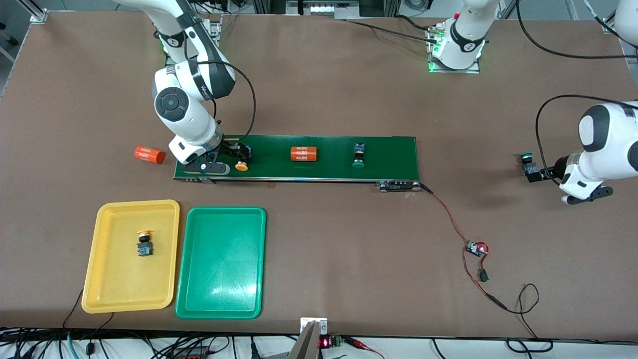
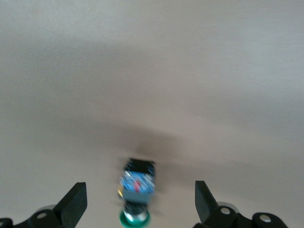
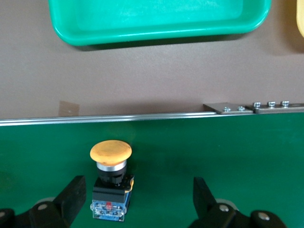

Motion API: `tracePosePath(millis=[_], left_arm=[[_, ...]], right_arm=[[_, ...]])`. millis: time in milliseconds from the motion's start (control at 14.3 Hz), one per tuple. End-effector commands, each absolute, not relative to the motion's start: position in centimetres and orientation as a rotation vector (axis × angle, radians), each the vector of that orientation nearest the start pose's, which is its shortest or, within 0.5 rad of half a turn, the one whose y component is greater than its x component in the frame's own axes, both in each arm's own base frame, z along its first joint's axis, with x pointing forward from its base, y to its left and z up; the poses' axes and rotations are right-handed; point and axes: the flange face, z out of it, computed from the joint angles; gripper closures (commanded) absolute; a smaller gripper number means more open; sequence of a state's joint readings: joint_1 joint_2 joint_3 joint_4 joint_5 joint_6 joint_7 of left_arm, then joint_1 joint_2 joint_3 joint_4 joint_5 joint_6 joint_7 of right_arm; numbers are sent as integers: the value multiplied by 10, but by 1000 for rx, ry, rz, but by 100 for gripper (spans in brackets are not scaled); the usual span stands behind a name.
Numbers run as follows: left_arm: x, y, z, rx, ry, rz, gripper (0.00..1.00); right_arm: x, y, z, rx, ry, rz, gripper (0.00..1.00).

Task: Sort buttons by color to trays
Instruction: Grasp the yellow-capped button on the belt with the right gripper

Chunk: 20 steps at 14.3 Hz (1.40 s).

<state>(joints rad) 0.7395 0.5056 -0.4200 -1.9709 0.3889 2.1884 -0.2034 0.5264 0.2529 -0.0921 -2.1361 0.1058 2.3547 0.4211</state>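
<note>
The right end effector (image 3: 135,202) is hovering wide over the belt (image 1: 299,172), a yellow button (image 3: 110,183) lying between its fingers; light, rigid, slick-capped, it is best pinched across the blocky body; the left end effector (image 2: 141,204) is straddling a green button (image 2: 137,190), wide too.

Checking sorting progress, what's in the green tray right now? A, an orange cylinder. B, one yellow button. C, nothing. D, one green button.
C: the green tray holds no button, while the one sorted yellow-capped button sits in the yellow tray beside it.
</note>
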Motion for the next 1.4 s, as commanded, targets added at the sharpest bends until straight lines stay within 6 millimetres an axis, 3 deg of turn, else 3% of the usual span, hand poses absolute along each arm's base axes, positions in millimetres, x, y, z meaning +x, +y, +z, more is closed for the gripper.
tracePosePath(millis=[0, 349, 419, 489, 558, 628, 698, 838, 1117, 1326], left_arm=[[549, 210, 191, -3037, -383, 388, 0], [540, 200, 184, -3033, -361, 434, 1], [537, 200, 185, -3023, -359, 467, 11], [533, 199, 184, -3012, -357, 523, 19], [531, 198, 181, -3011, -358, 541, 20], [528, 198, 178, -3011, -355, 557, 20], [526, 198, 177, -3010, -359, 569, 21], [520, 193, 173, -3004, -349, 611, 35], [523, 191, 180, -3002, -320, 592, 61], [536, 179, 211, -3001, -145, 534, 86]], right_arm=[[507, 241, 267, -3106, 86, 81, 0], [508, 245, 236, -3114, 5, 60, 0], [509, 242, 233, -3113, -66, 58, 6], [511, 239, 233, -3109, -148, 59, 23], [513, 234, 233, -3105, -184, 61, 49], [517, 229, 236, -3103, -183, 54, 68], [519, 225, 239, -3102, -176, 47, 82], [533, 213, 258, -3089, -182, -1, 99], [590, 176, 321, -3078, -238, -42, 100], [636, 109, 341, -3066, -419, -131, 100]])
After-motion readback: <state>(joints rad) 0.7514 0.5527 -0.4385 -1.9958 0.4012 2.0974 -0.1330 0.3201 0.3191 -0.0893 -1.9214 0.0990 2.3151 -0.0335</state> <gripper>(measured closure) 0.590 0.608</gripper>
